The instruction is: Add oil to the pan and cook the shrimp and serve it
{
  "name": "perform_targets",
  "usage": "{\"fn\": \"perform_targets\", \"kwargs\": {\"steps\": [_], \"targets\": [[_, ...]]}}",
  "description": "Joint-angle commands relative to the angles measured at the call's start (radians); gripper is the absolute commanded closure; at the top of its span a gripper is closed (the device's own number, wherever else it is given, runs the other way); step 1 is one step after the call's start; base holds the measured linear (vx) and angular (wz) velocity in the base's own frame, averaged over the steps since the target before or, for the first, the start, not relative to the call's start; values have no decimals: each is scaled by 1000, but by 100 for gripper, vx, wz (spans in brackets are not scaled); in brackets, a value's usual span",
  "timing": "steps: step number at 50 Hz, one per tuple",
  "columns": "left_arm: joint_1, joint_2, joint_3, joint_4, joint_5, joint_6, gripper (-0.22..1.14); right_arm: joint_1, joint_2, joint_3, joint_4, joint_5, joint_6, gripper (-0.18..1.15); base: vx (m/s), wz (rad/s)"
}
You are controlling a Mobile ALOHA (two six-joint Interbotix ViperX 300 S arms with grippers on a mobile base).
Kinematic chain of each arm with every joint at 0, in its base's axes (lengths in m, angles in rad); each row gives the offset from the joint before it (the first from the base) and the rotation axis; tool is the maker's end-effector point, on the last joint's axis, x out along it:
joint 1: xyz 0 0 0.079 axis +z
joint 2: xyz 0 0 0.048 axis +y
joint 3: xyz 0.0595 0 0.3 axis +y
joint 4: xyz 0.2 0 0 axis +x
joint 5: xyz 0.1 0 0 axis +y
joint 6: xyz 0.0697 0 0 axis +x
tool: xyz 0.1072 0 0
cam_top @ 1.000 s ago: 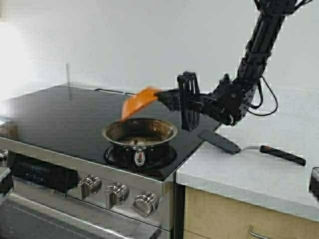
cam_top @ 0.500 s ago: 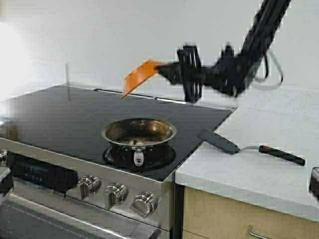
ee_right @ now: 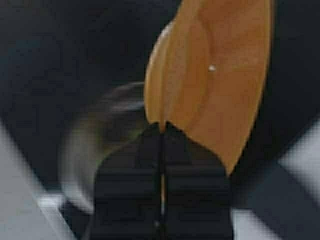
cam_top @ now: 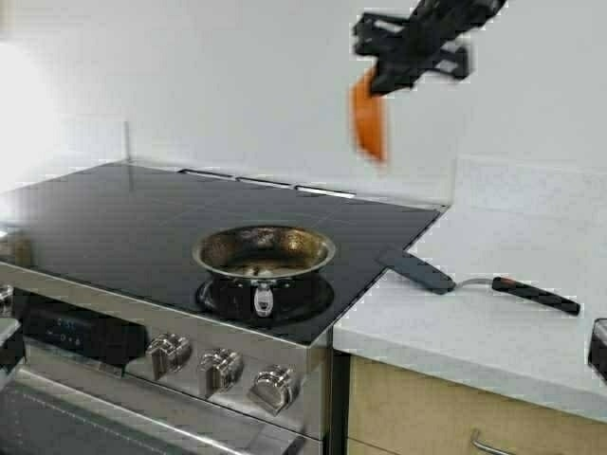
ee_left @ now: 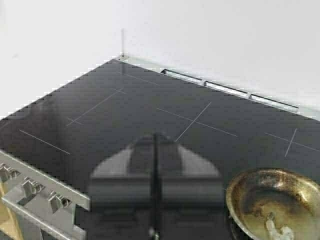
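The right gripper (cam_top: 379,83) is high above the stove's back right corner, pinching the rim of an orange bowl (cam_top: 368,121) that hangs tipped on edge. Well below it, the pan (cam_top: 265,254) sits on the front right burner of the black glass cooktop (cam_top: 114,213), the shrimp (ee_left: 278,231) lying pale on its browned bottom. The left gripper (ee_left: 155,172), fingers pressed together, hovers high off the stove's front left, away from the pan. A black spatula (cam_top: 474,282) lies on the white counter (cam_top: 493,322), blade overlapping the cooktop's right edge. No writing is legible. The wall behind is plain white.
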Motion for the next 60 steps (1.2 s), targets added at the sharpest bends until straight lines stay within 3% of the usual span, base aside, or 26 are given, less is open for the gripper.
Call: {"fn": "perform_targets", "kwargs": {"steps": [1,8,16,23,45,60], "targets": [[2,3,-12,-2,-6,-2,89,2,-117,51,-115,209,-14,91,0,0],[0,3,-11,-2,-5,-2,89,2,-138,69,-126,451,-141,91,0,0],[0,3,-11,-2,-5,-2,89,-18,-87,25,-74,742,-514,91,0,0],[0,3,-11,-2,-5,-2,89,-107,-35,-25,9,816,-752,91,0,0],[0,3,-9,-2,-6,-2,89,-500,57,28,9,703,-870,91,0,0],[0,5,-9,-2,-6,-2,89,-557,255,-21,6,732,-819,91,0,0]]}}
